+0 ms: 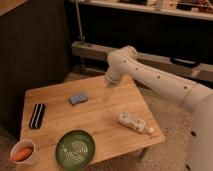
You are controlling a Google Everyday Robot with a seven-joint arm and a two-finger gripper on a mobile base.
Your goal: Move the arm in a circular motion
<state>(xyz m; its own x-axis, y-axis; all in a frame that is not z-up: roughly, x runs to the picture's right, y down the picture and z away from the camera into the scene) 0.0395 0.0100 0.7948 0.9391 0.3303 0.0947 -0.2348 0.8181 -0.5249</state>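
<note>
Hovering high over the table [55, 95], the gripper [107, 93] (finger state unreadable) on the arm [150, 77] clears the sponge [78, 98] mid-circle.

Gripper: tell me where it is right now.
In the camera view the gripper hangs from the arm above the table's far side, just right of the blue sponge.

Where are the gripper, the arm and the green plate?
gripper [106, 94]: camera view, pale tip hanging over the table.
arm [155, 80]: camera view, middle of the white tube.
green plate [75, 149]: camera view, its centre.
</note>
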